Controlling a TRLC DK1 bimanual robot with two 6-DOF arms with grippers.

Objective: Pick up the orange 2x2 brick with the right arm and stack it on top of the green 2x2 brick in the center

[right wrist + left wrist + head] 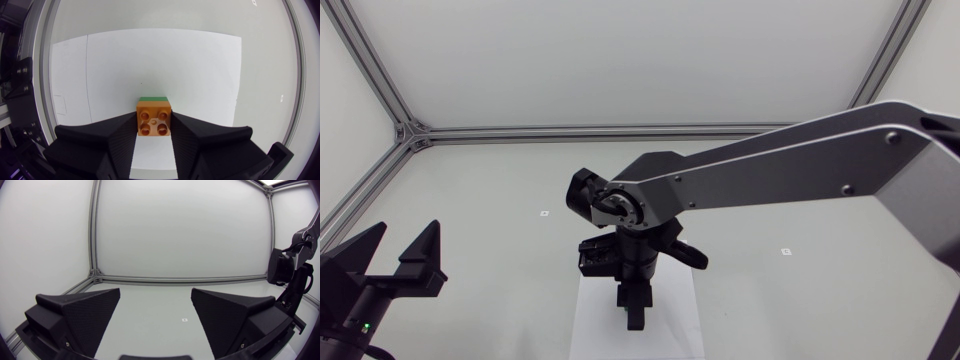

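Squarely over mid-counter (800, 290), the right arm's hand (633, 308) points down at a white sheet (592, 325), pinching the orange 2x2 brick (154, 120) between both fingers, studs up toward the wrist cam. A sliver of the green 2x2 brick (153, 99) shows just past the orange one's far edge, underneath it. Whether the two touch or sit slightly apart can't be told from these views. The left hand (405, 238), spread wide and holding nothing, rests at the counter's left side, well apart from the work. Judging by this, the step in hand is seating the brick. To do it well: line up the orange brick's edges w/ the green one's so no green shows unevenly on any side, keep the brick level, then press straight down, no sideways drag, until it sits flush. Spread the fingers only after that, and lift vertically so the stack isn't tipped or dragged across the sheet.
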